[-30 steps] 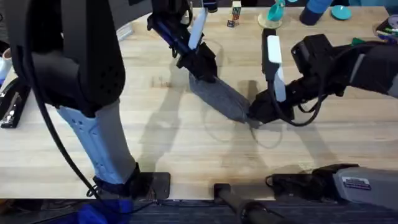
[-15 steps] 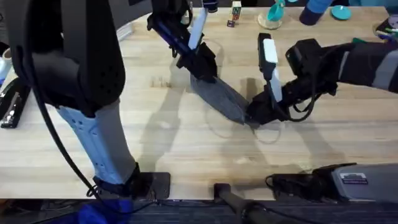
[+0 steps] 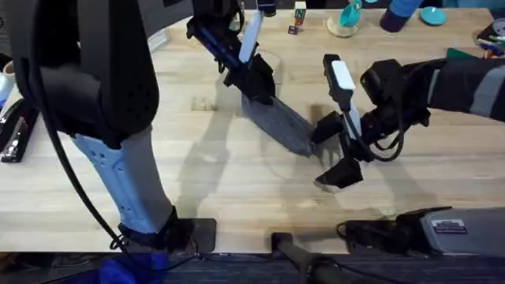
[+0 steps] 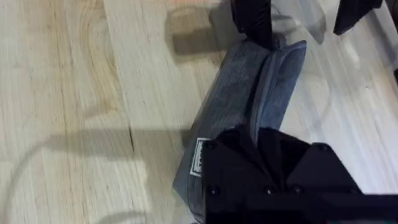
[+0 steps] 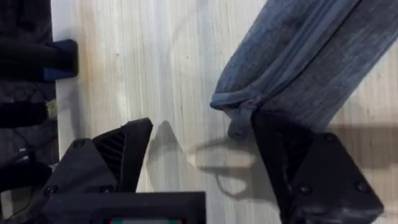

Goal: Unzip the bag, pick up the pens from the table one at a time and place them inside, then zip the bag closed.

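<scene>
Now the right gripper [image 3: 335, 154] has let go: a second ago its fingers were pinched together on the near end of the grey-blue pencil pouch [image 3: 276, 125], and they have since spread wide, one finger resting by the pouch's tip and the other swung out toward five o'clock over bare wooden table [image 3: 205, 173]. From its wrist camera the pouch end [image 5: 292, 68] lies just beside one black finger [image 5: 298, 162], the other finger [image 5: 106, 162] well apart from it, with nothing between them. The left gripper [image 3: 256, 85] has not budged; it stays clamped on the far end of the pouch at about eleven o'clock from the right one, its body covering that end [image 4: 249, 112] in its own view. The pouch lies slanted across the middle of the table. Whether the zipper is fully shut I can't quite make out, though the seam looks closed along the top. No pens lie loose on the table, so I'd judge the closing pull just finished and the task close to done.
</scene>
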You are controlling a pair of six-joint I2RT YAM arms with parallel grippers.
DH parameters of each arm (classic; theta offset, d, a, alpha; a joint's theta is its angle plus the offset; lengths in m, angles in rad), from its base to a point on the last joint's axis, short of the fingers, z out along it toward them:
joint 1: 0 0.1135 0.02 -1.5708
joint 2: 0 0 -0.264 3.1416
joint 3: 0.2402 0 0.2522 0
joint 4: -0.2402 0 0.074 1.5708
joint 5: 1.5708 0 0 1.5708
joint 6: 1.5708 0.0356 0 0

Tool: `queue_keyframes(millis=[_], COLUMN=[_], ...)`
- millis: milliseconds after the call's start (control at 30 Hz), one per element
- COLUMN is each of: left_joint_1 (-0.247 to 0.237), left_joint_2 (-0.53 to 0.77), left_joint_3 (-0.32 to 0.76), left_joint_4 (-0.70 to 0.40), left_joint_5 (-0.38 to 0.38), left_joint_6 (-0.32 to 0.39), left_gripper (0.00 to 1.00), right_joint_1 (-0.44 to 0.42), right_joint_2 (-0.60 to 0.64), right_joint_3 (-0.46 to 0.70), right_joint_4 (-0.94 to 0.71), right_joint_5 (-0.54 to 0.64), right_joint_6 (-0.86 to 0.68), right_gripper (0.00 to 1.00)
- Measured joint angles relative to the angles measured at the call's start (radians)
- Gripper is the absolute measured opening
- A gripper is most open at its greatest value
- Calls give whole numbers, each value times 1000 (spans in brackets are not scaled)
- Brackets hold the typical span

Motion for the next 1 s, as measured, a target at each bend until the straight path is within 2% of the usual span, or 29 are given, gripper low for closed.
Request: queue_keyframes(millis=[100,167,200,267,367,400,800,1000], left_joint_1=[0,0,1,14,39,46,49,49], left_joint_2=[0,0,0,0,0,0,0,-35], left_joint_3=[0,0,0,0,0,0,0,0], left_joint_4=[0,0,4,14,35,39,38,30], left_joint_5=[-1,-5,-11,-19,-42,-46,-68,-79], left_joint_6=[0,0,1,2,0,-1,0,-2], left_gripper=[46,104,199,471,935,973,994,996], right_joint_1=[0,0,0,0,0,0,16,19], right_joint_2=[0,0,0,0,0,0,14,-59], right_joint_3=[-1,-1,-1,-2,-2,-2,65,68], right_joint_4=[1,2,2,3,4,3,-88,-116], right_joint_5=[0,0,0,0,1,3,55,119], right_joint_6=[-3,-3,-3,-3,-3,-3,-2,10], right_gripper=[995,996,996,995,996,996,997,998])
